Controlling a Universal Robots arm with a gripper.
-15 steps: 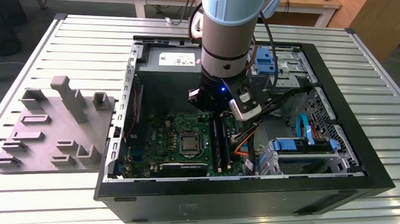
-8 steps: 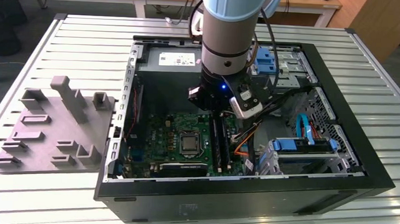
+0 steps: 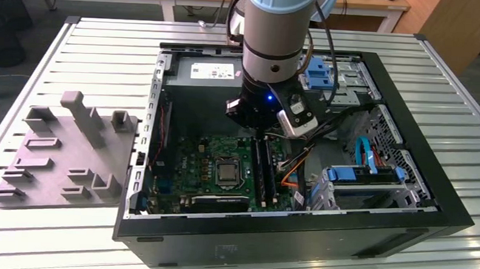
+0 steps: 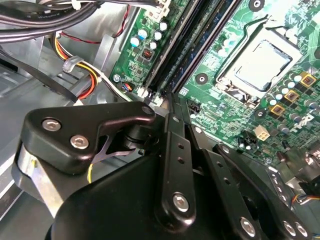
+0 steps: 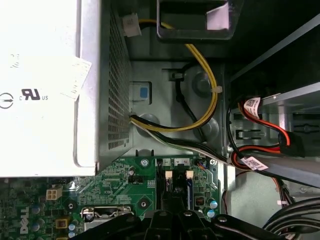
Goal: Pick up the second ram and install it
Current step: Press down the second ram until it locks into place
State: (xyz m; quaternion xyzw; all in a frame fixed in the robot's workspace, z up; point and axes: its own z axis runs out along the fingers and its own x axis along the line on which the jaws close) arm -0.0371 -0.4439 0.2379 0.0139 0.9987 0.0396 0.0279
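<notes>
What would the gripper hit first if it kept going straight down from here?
Probably the RAM slots on the green motherboard: the gripper points down right over them. Whether it already touches is unclear.

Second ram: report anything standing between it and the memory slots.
Nothing visible does. The gripper is down at the slots' end on the green board, and the second ram lies along the memory slots. The orange cables run beside them, not across.

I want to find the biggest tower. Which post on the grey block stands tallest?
The post toward the far end of the grey block, between the two far-corner holders. The next post beside it is shorter; the others are low stubs.
</notes>
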